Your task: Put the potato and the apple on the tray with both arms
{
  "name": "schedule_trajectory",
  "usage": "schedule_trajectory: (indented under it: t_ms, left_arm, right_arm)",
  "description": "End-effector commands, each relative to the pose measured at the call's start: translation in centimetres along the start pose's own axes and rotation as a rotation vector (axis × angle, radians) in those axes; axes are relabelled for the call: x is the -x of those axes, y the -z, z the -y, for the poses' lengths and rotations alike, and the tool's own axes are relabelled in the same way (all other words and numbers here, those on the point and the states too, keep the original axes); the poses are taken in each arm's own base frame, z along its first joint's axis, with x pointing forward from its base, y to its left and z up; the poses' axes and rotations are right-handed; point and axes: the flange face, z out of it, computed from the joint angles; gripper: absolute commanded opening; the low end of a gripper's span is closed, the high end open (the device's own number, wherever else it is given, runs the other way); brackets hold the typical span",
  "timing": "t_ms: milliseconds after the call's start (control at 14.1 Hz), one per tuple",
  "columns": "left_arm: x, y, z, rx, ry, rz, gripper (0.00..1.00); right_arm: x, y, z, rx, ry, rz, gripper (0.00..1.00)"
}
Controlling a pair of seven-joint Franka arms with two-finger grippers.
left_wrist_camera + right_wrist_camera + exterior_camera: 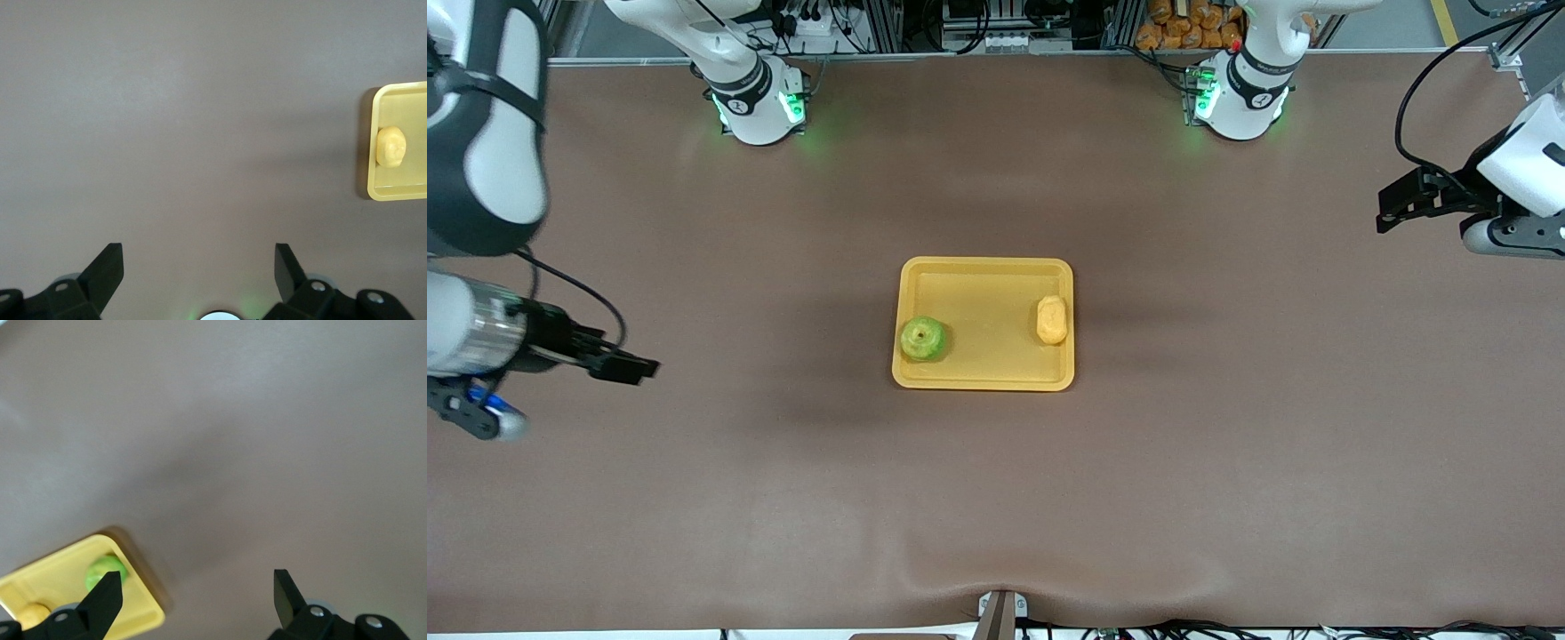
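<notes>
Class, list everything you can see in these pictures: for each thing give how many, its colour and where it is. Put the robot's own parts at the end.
tray: one, yellow-orange, mid-table.
apple: one, yellow-green, on the tray at its edge toward the right arm's end.
potato: one, yellow-tan, on the tray at its edge toward the left arm's end.
table: one, brown cover, under everything.
cables: several, black, along the table edge nearest the front camera.
orange objects: a heap, past the table edge by the left arm's base; cannot tell what they are.
left gripper: one, black, open, empty, over bare table at the left arm's end.
right gripper: one, black, open, empty, over bare table at the right arm's end.
</notes>
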Motion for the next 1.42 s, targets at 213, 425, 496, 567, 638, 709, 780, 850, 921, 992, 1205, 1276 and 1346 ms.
schedule_trajectory:
  t_ms: [213, 425, 496, 567, 638, 709, 780, 850, 921, 992, 1205, 1276, 1346]
  left_arm:
    - [3.6, 3.7, -2.9, -0.002, -0.068, -0.028, 1.00]
    - [3.2, 3.3, -2.8, 0.000, -0.079, -0.034, 1.00]
    - [3.3, 3.3, -2.8, 0.000, -0.104, -0.032, 1.00]
    - [3.2, 3.2, -2.4, 0.000, -0.127, -0.030, 1.00]
    - [3.2, 3.2, -2.3, 0.000, -0.136, -0.030, 1.00]
    - [3.2, 3.2, -1.8, 0.000, -0.129, -0.030, 1.00]
    - [3.2, 3.1, -1.0, 0.003, -0.114, -0.029, 1.00]
    - [3.2, 3.0, -0.2, 0.007, -0.099, -0.026, 1.00]
    - [3.1, 2.9, 0.0, 0.009, -0.094, -0.025, 1.00]
    - [3.1, 3.0, 0.1, 0.009, -0.091, -0.028, 1.00]
    - [2.9, 3.0, 0.2, 0.010, -0.073, -0.028, 1.00]
    - [2.4, 2.4, 0.4, 0.010, -0.072, -0.017, 1.00]
    - [2.1, 2.0, 0.7, 0.013, -0.064, -0.009, 1.00]
  right_arm:
    - [4.5, 8.2, -6.3, -0.016, 0.179, -0.032, 1.00]
    - [8.2, 9.8, -6.7, 0.075, 0.216, -0.008, 1.00]
    - [9.4, 9.7, -7.1, 0.071, 0.222, -0.011, 1.00]
    - [10.0, 9.8, -8.2, 0.053, 0.227, -0.040, 1.00]
    - [10.6, 9.4, -9.1, 0.049, 0.271, -0.048, 1.00]
    - [10.8, 8.9, -10.0, 0.071, 0.314, -0.060, 1.00]
    - [11.2, 8.4, -10.8, 0.092, 0.333, -0.070, 1.00]
    - [11.6, 8.2, -11.4, 0.099, 0.328, -0.071, 1.00]
    - [12.2, 8.0, -11.8, 0.098, 0.329, -0.063, 1.00]
    - [12.6, 7.5, -12.2, 0.107, 0.327, -0.054, 1.00]
    - [12.5, 8.4, -11.5, 0.116, 0.344, -0.094, 1.00]
    - [12.6, 9.5, -11.4, 0.140, 0.348, -0.121, 1.00]
    - [12.5, 9.9, -11.4, 0.146, 0.345, -0.131, 1.00]
